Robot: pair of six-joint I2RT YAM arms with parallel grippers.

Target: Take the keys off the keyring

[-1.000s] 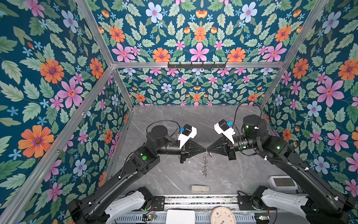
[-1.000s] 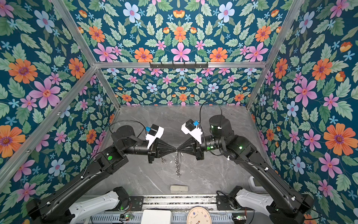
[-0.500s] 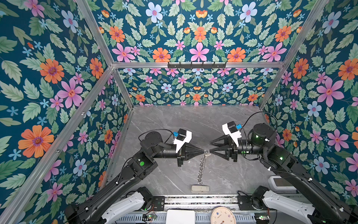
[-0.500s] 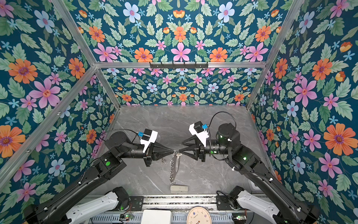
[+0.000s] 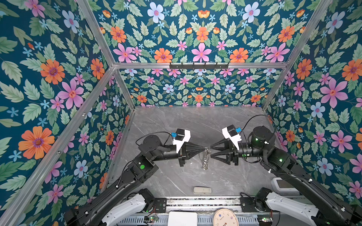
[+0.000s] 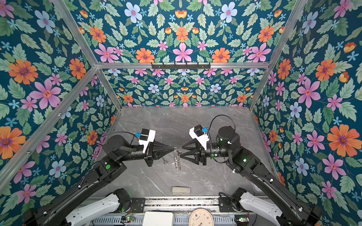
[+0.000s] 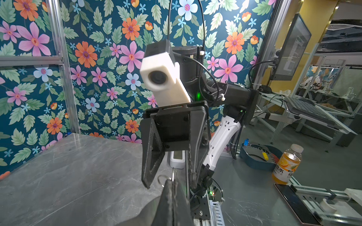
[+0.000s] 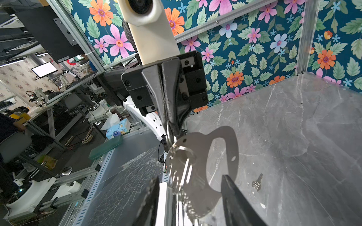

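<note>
The left gripper (image 5: 204, 149), a pair of black tapered plastic fingers with ribbed inner faces, is pinched closed on the thin wire ring at the top of the silver metal keyring (image 5: 205, 158). Below that ring a short chain of small rounded links hangs down toward the bench, along with a flat, smooth grey oval cuff (image 8: 222, 156). The ring is too blurred to tell whether a key hangs on it.

The right gripper (image 5: 211, 151) is of the same black wedge shape and faces the left one tip to tip. Its jaws stand apart and hold nothing, with the tips just beside the keyring. In the right wrist view the cuff shows between its fingertips (image 8: 227, 182).

One small dull-silver key (image 6: 165, 160), with a rounded head and a short blade, lies flat on the grey, white-veined, marble-look bench (image 5: 176, 127). It is below the left gripper's fingers, near the hanging chain.

A pale beige rectangular block (image 5: 202, 190) rests by the front edge, well apart.
</note>
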